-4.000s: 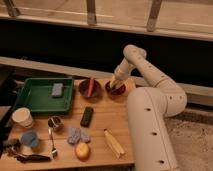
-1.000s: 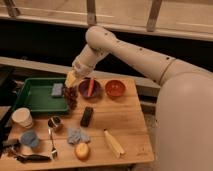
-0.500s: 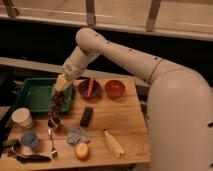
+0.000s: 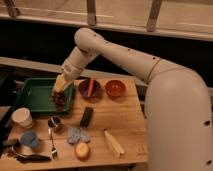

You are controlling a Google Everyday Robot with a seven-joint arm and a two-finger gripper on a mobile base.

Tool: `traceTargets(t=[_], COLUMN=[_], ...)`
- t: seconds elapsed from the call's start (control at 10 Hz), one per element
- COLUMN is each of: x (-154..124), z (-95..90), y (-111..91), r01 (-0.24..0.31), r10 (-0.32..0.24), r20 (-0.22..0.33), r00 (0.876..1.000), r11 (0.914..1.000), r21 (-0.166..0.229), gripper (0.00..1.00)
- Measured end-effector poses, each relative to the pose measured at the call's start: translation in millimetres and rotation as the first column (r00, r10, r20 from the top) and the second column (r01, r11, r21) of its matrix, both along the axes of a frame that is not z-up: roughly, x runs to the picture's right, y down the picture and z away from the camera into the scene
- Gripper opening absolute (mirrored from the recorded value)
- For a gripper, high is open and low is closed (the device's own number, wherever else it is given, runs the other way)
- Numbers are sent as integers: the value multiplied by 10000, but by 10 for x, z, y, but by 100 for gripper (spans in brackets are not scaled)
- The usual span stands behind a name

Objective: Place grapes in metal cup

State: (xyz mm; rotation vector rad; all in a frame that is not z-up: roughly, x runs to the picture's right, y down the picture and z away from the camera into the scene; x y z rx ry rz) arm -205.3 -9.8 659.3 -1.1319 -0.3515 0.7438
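My gripper [image 4: 59, 95] hangs over the right edge of the green tray [image 4: 35, 95], shut on the grapes [image 4: 59, 102], a dark purple-red bunch that dangles below it. The metal cup [image 4: 54, 123], small and silver-grey, stands on the wooden table below and slightly left of the grapes. The grapes are above the cup and apart from it.
Two dark red bowls [image 4: 90, 89] [image 4: 115, 88] sit behind. A black remote-like object [image 4: 86, 116], a light blue cup [image 4: 29, 139], a white cup [image 4: 22, 118], a spoon [image 4: 52, 145], a yellow-orange fruit [image 4: 82, 150], a blue-grey cloth [image 4: 77, 134] and a banana [image 4: 114, 143] lie on the table.
The arm has swung left from the red bowls, carrying the grapes over the tray's right edge.
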Motion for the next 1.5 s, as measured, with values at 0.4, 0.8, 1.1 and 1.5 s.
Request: traceTargets(t=[0.4, 0.8, 1.1, 1.5], x=[-348, -566, -692, -736], z=[-39, -41, -26, 20], y=[123, 265, 391, 499], r01=[410, 667, 740, 606], r10=[-405, -649, -693, -534], r20=[582, 844, 1139, 1246], r00=[9975, 9943, 9911, 9908], r11=[9991, 9976, 9965, 9967], r21=[-71, -185, -381, -547], gripper=[0, 0, 0, 0])
